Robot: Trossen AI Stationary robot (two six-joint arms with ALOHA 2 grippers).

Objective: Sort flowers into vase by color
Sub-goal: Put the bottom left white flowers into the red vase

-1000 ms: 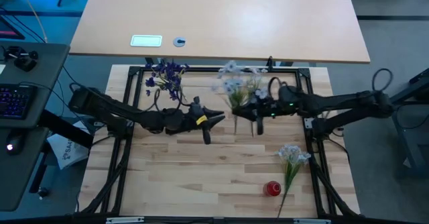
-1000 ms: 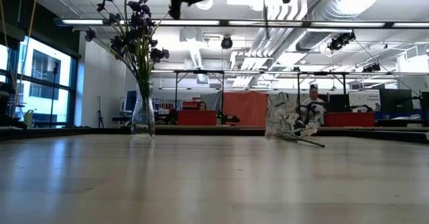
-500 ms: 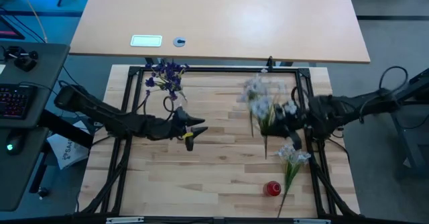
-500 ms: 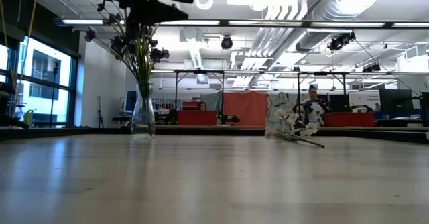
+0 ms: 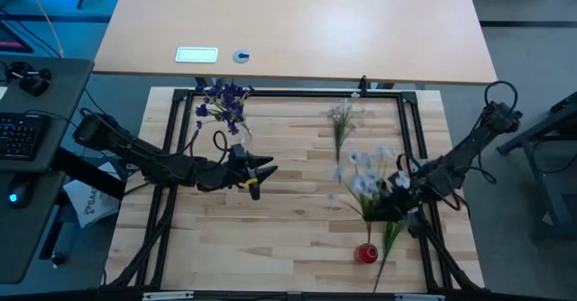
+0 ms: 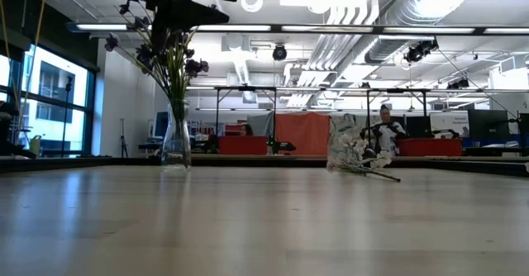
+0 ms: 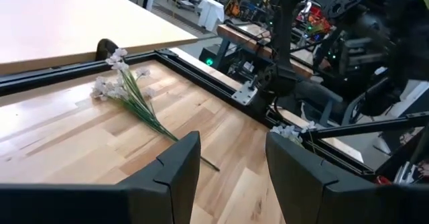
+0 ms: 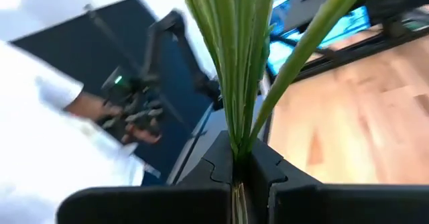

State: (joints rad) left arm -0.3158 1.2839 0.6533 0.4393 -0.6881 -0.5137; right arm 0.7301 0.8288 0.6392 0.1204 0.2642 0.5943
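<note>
A glass vase (image 6: pixel 176 144) of purple flowers (image 5: pixel 224 103) stands at the table's far left. One white spray (image 5: pixel 341 121) lies flat near the far edge, also seen in the left wrist view (image 7: pixel 127 96). My right gripper (image 5: pixel 403 188) is over the near right part, shut on another white spray (image 5: pixel 365 175). A third white spray lies under it, its stem (image 5: pixel 388 240) on the table. My left gripper (image 5: pixel 257 173) hovers open and empty left of centre, its fingers (image 7: pixel 177 163) spread. My right gripper (image 8: pixel 240 177) pinches the white spray's bundle of green stems (image 8: pixel 238 127) between its two fingers. The stems run straight out past the fingertips. The spray is lifted clear of the table, with its blooms toward the table's left of the gripper.
A small red round thing (image 5: pixel 365 252) sits near the near edge, right of centre. A black metal frame (image 5: pixel 288 94) borders the wooden table. A pale desk (image 5: pixel 297 22) lies beyond the far edge. People sit far off in the room (image 6: pixel 384 131).
My right gripper has swung from the far middle toward the table's right and near edges, carrying the white spray with it, which uncovered the spray lying by the far edge. My left gripper has drawn back a little toward the left edge, still open.
</note>
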